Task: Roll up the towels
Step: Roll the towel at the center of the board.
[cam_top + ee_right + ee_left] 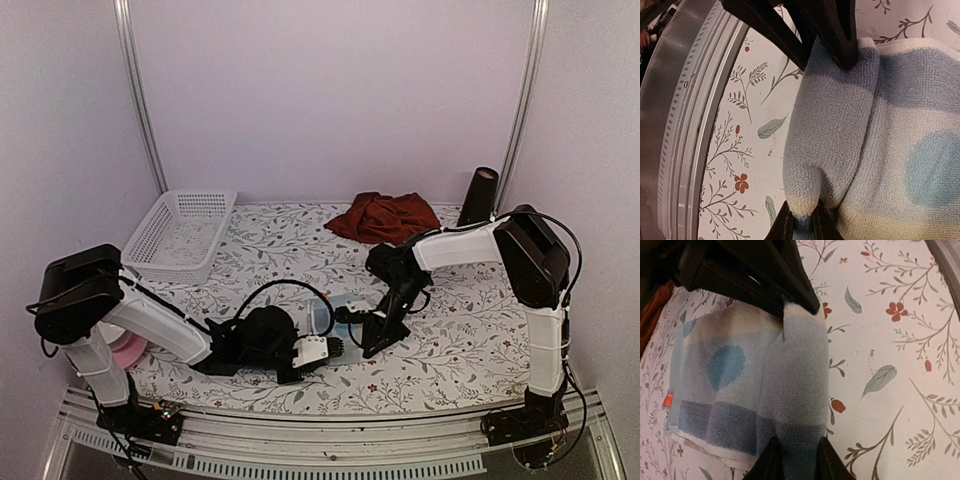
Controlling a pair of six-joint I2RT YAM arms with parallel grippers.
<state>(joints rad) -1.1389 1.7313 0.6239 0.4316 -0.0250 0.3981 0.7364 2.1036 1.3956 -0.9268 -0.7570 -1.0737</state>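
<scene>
The checked towel (pixel 740 385) (pixel 325 312), pale blue and cream with a small red tag (pixel 668 400), lies on the flowered table between both arms. Its near edge is rolled into a thick fold (pixel 830 130). My left gripper (pixel 797 460) has its jaws against both sides of one end of that fold. At the other end my right gripper (pixel 801 225) pinches the fold tightly. Seen from above, the left gripper (pixel 335 346) and the right gripper (pixel 372 345) face each other across the towel. The dark red towel (pixel 385 215) lies crumpled at the back.
A white mesh basket (pixel 180 235) stands at the back left. A dark cone-shaped cup (pixel 478 195) is at the back right. Something pink (pixel 128 350) sits behind the left arm. A metal rail (pixel 685 125) runs along the table's near edge.
</scene>
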